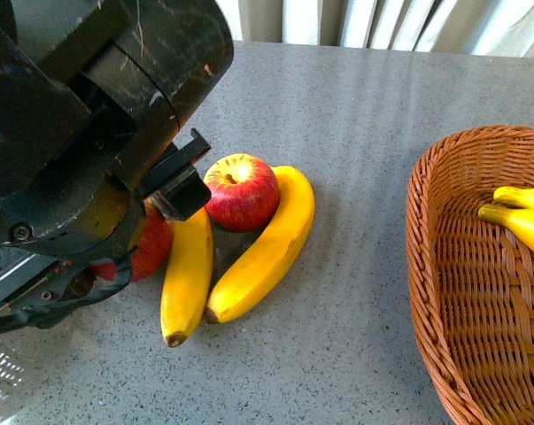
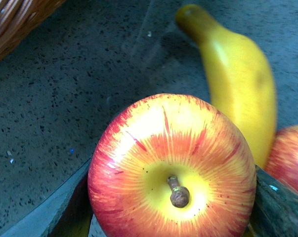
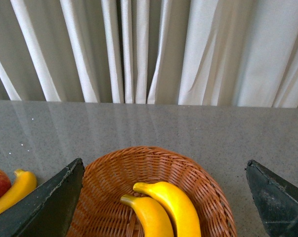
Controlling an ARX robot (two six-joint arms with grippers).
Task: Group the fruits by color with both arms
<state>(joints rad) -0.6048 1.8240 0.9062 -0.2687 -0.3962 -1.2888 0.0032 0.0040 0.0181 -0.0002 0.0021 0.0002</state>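
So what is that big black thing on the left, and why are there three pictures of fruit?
That black thing is a robot's left arm. The robot has two arms, each ending in jaws for grabbing. It carries three cameras. One sits on its body and looks forward over the grey table. The other two sit on its wrists, so you look out between the jaws.

On the table lie two bananas, a red apple and a second apple, mostly hidden by the arm. The left wrist picture shows that second apple between the left jaws, which look closed against its sides.

The right wrist picture shows the right arm's jaws spread wide and empty, above a woven basket that holds two more bananas.
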